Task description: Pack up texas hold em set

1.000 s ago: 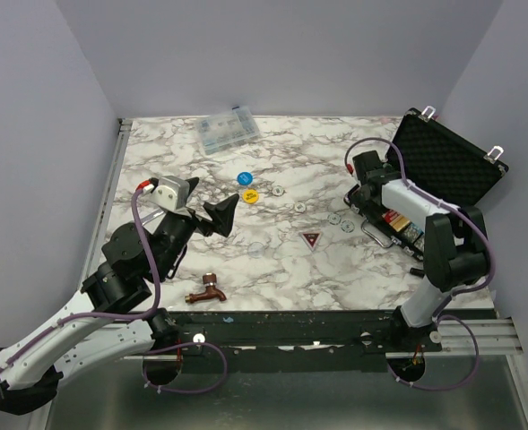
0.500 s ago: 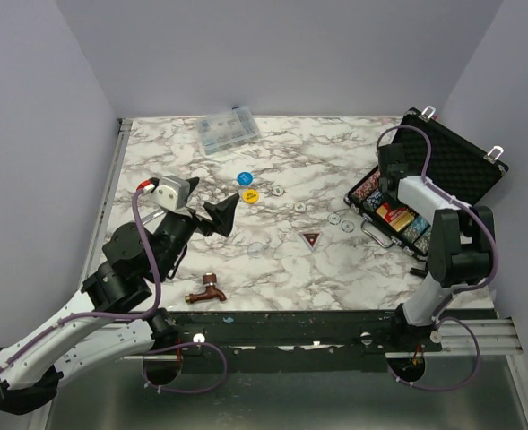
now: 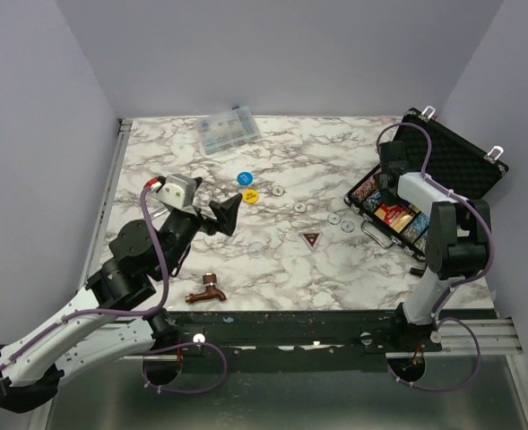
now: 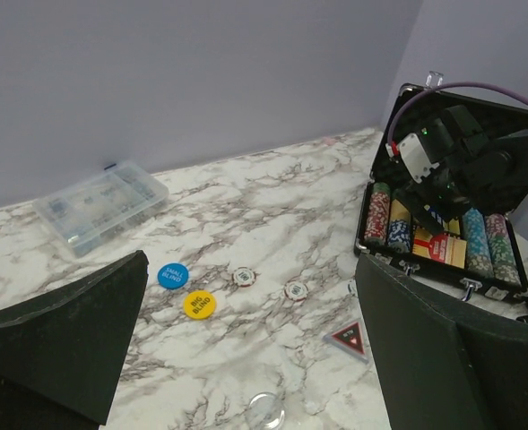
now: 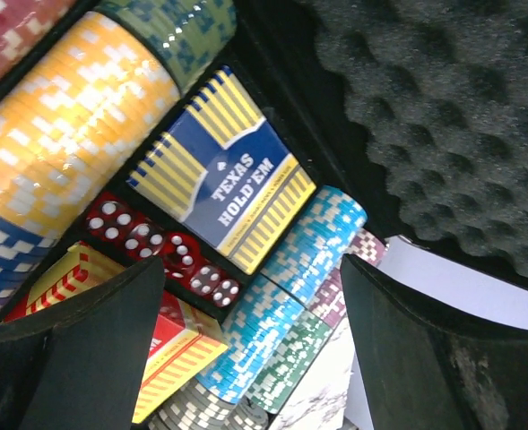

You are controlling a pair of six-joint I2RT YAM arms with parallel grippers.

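Note:
The texas hold em set's black case (image 3: 456,161) lies open at the right, foam lid tilted back. Its tray (image 3: 364,213) holds chip rows (image 5: 286,300), a blue card box (image 5: 223,188), a red card box (image 5: 169,345) and red dice (image 5: 160,246). My right gripper (image 3: 392,177) (image 5: 253,287) hovers open over the tray, nothing between its fingers. Out on the marble lie a blue disc (image 3: 244,178), a yellow disc (image 3: 251,195), loose chips (image 3: 299,207), a red triangle marker (image 3: 311,238) and a clear disc (image 3: 256,249). My left gripper (image 3: 224,215) (image 4: 250,300) hangs open and empty, left of them.
A clear plastic compartment box (image 3: 229,129) sits at the back of the table. A copper faucet (image 3: 207,291) lies near the front edge by the left arm. Purple walls close in the table on three sides.
My right gripper has moved from the case's left end back towards the lid, uncovering the chip rows. The left arm has shifted only slightly.

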